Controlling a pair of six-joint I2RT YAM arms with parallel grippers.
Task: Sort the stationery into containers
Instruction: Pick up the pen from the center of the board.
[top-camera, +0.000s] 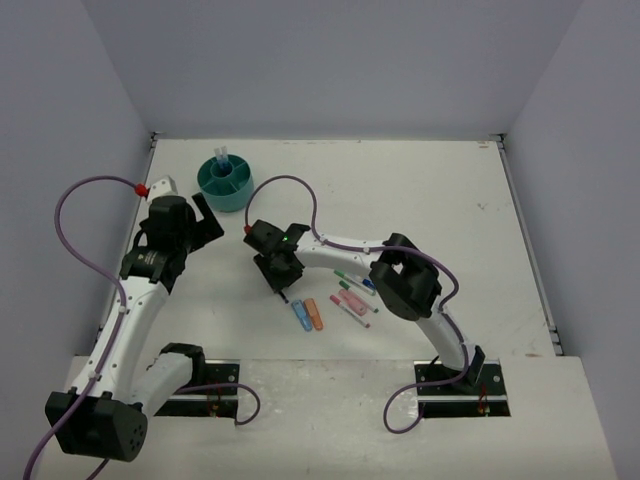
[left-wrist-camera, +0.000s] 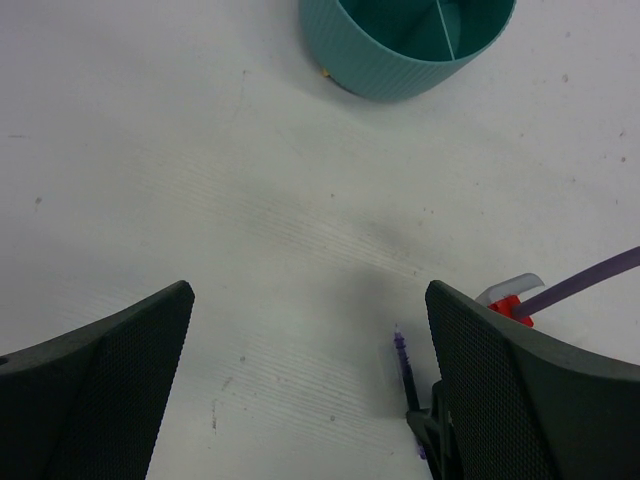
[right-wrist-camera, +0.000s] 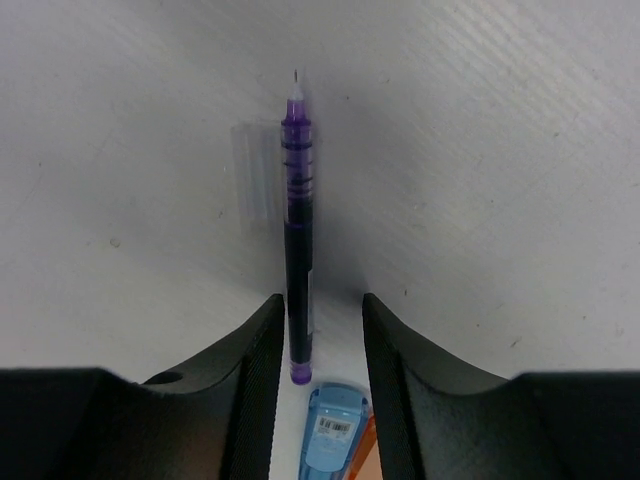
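A thin dark-purple pen (right-wrist-camera: 297, 250) lies flat on the white table. My right gripper (right-wrist-camera: 318, 320) is open and low over its rear end. The pen rests against the left finger, with a gap to the right finger. The same pen (left-wrist-camera: 404, 362) shows in the left wrist view. My right gripper (top-camera: 280, 285) is at the table's middle. My left gripper (top-camera: 205, 222) is open and empty, held above bare table just near of the round teal tub (top-camera: 225, 182), which also shows in the left wrist view (left-wrist-camera: 400, 50). The tub holds a few upright pieces in its centre cup (top-camera: 221, 157).
A blue stubby piece (top-camera: 301, 316) and an orange one (top-camera: 315, 314) lie just near of the right gripper; the blue one (right-wrist-camera: 333, 435) shows between the fingers. Green (top-camera: 350, 272) and pink (top-camera: 352, 297) markers lie to the right, under the right arm's elbow (top-camera: 405, 280).
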